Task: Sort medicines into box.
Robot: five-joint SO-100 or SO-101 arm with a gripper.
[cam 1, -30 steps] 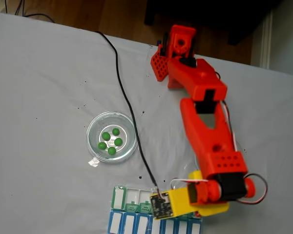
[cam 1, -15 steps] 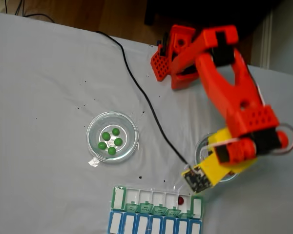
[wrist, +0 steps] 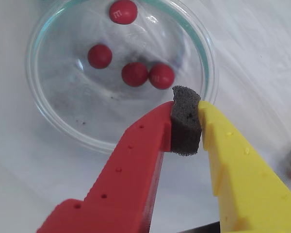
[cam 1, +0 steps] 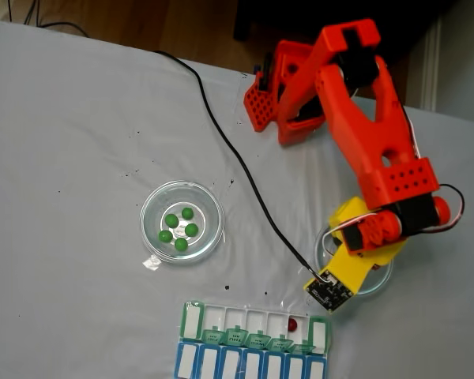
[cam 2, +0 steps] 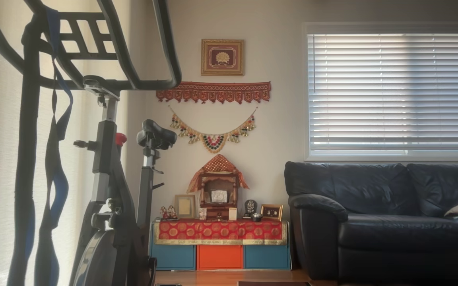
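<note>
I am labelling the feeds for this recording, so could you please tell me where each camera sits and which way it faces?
Wrist view: rides on the arm, looks down past the gripper into the glass dish of red pills.
Fixed view: above the table, looking down; the arm, the pill organizer.
Other view: faces a living room with a sofa; no robot part.
Shared: the wrist and fixed views both show the gripper over that dish.

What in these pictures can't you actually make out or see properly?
- Glass dish of red pills, fixed view: mostly covered by the arm and gripper.
- Pill organizer, fixed view: its blue row is cut off by the bottom edge; lid labels are too small to read.
- Red pills, wrist view: the printed marks are too blurred to read.
- Dish rim, wrist view: the near side is hidden behind the fingers.
</note>
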